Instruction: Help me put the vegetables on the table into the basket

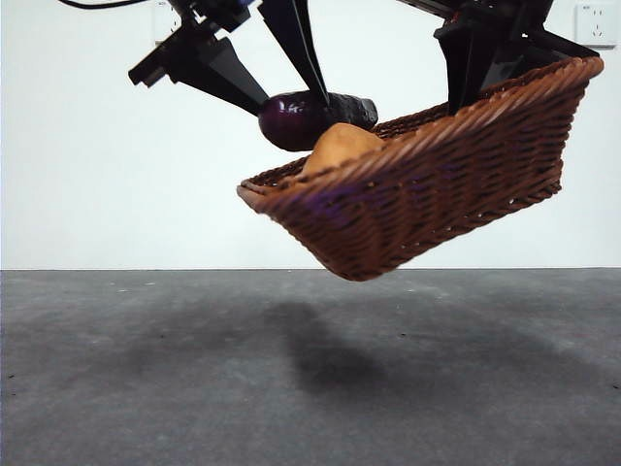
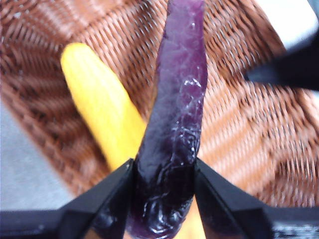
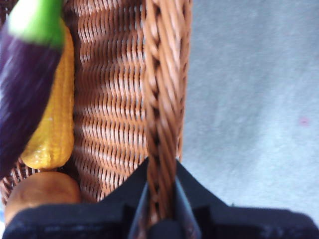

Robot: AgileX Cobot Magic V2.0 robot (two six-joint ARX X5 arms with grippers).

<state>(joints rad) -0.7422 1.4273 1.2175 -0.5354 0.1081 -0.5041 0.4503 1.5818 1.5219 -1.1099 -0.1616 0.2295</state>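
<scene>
Left gripper point(image 2: 163, 174) pinching glossy purple eggplant point(image 1: 301, 118) above tilted, lifted basket point(image 1: 437, 194), right gripper point(image 3: 162, 174) clamping braided rim at 2 o'clock, potato point(image 1: 340, 146) and corn point(image 3: 52, 129) inside.

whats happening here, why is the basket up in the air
The right tool is clamped on the rim of the basket, holding it tilted above the table. The left tool grips the eggplant over the basket. The corn and potato already lie inside.
</scene>
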